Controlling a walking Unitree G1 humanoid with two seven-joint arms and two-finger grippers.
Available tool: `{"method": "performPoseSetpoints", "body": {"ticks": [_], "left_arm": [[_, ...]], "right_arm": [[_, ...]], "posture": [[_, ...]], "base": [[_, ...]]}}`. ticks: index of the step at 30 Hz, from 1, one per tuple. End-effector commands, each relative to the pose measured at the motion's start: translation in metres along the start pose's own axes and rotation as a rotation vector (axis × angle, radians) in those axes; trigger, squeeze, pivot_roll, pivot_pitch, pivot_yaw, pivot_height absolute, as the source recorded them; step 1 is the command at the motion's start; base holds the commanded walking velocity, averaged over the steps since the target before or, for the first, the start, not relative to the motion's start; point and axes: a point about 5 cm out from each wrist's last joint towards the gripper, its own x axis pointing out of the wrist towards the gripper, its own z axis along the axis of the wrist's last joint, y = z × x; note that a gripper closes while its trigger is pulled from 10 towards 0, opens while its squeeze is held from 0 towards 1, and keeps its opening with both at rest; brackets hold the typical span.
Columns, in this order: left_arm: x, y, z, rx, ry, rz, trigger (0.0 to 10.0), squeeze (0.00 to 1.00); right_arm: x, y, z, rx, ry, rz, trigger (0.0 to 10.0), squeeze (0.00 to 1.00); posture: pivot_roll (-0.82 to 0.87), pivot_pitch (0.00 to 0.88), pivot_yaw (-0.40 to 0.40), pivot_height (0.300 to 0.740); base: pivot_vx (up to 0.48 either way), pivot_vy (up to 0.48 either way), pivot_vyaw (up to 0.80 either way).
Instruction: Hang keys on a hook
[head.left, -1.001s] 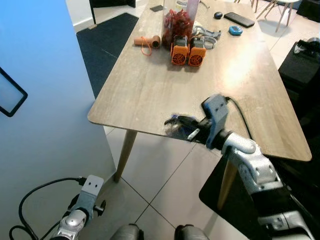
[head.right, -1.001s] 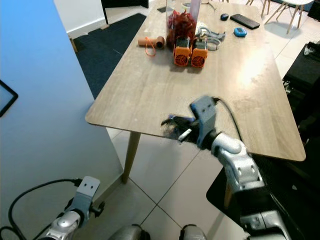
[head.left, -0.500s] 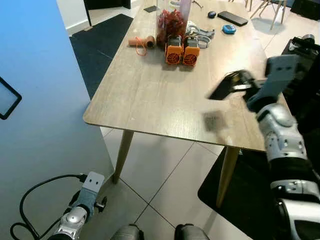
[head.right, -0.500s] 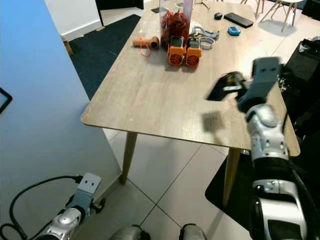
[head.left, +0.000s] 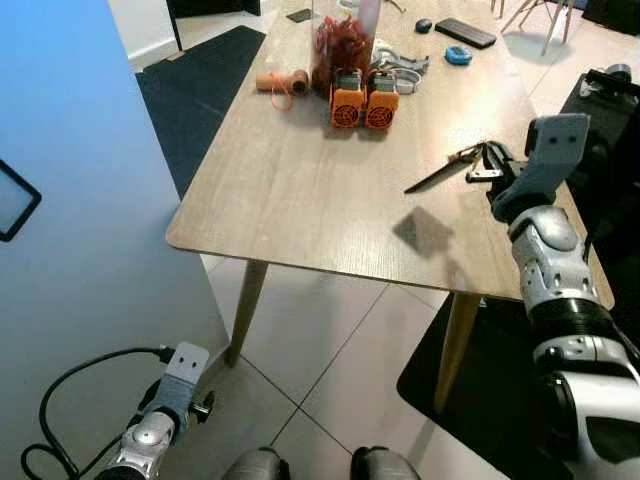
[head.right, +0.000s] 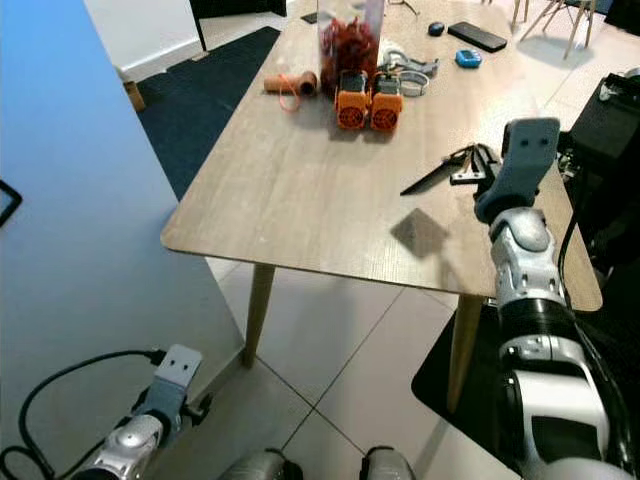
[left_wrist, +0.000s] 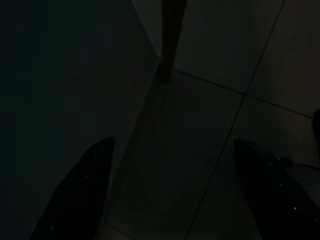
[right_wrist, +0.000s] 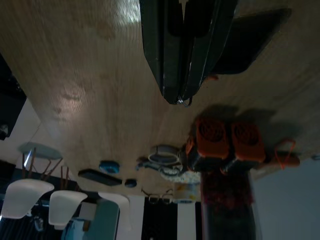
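Right gripper (head.left: 415, 187) swung right — fingers closed.

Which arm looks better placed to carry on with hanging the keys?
Right. The right gripper is raised over the wooden table, shut on what look like the keys at its fingertips. The left gripper hangs open and low by the floor, holding nothing.
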Motion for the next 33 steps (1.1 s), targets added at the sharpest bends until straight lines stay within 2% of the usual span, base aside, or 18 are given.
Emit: {"method": "performPoseSetpoints", "body": {"ticks": [1,2,5,6,7,13,14,15,20,24,30,33], "left_arm": [[-0.001,-0.001,-0.003,-0.001,0.012,-0.002,10.0,0.23],[-0.001,-0.001,-0.003,-0.002,0.012,0.000,10.0,0.22],[-0.001,0.000,-0.004,-0.003,0.012,0.001,10.0,0.22],[-0.001,0.000,-0.004,-0.003,0.012,0.001,10.0,0.22],[-0.002,0.000,-0.005,-0.006,0.014,0.003,10.0,0.23],[-0.003,0.001,-0.007,-0.008,0.018,0.003,10.0,0.23],[-0.003,0.001,-0.008,-0.008,0.019,0.002,10.0,0.23],[-0.003,0.001,-0.008,-0.008,0.019,0.001,10.0,0.23],[-0.003,0.001,-0.008,-0.012,0.018,0.000,10.0,0.23],[-0.003,0.001,-0.008,-0.015,0.016,0.000,10.0,0.22],[-0.003,0.000,-0.009,-0.019,0.018,-0.006,10.0,0.22],[-0.003,-0.001,-0.009,-0.020,0.019,-0.008,10.0,0.23]], "right_arm": [[0.001,0.003,-0.001,0.014,-0.001,0.033,10.0,0.00],[0.002,0.019,-0.003,0.041,0.009,0.140,10.0,0.00],[0.001,0.034,-0.007,0.059,0.027,0.237,10.0,0.00],[0.001,0.034,-0.007,0.059,0.027,0.237,10.0,0.00],[-0.002,0.044,-0.012,0.061,0.047,0.318,10.0,0.00],[-0.010,0.060,-0.020,0.020,0.103,0.461,10.0,0.00],[-0.015,0.067,-0.023,0.000,0.128,0.544,10.0,0.00],[-0.017,0.070,-0.023,-0.008,0.136,0.575,10.0,0.00],[-0.027,0.078,-0.021,-0.034,0.163,0.697,10.0,0.00],[-0.032,0.077,-0.017,-0.050,0.174,0.752,10.0,0.00],[-0.051,0.069,-0.020,-0.122,0.257,0.860,10.0,0.00],[-0.055,0.064,-0.021,-0.125,0.281,0.858,10.0,0.00]], "posture": [[0.06,0.115,0.001,0.740],[0.06,0.116,0.000,0.740],[0.07,0.116,-0.003,0.740],[0.07,0.116,-0.003,0.740],[0.07,0.117,-0.003,0.740],[0.07,0.117,-0.002,0.740],[0.06,0.117,-0.001,0.740],[0.06,0.117,-0.001,0.740],[0.06,0.118,-0.002,0.740],[0.06,0.118,-0.004,0.740],[0.06,0.118,-0.002,0.740],[0.06,0.119,-0.001,0.740]], "base": [[0.000,0.000,0.00],[0.000,0.000,0.00],[0.000,0.000,0.00],[0.000,0.000,0.00],[0.000,0.000,0.00],[0.000,0.000,0.00],[0.000,0.000,0.00],[0.000,0.000,0.00],[0.000,0.000,0.00],[0.000,0.000,0.00],[0.000,0.000,0.00],[0.000,0.000,0.00]]}}
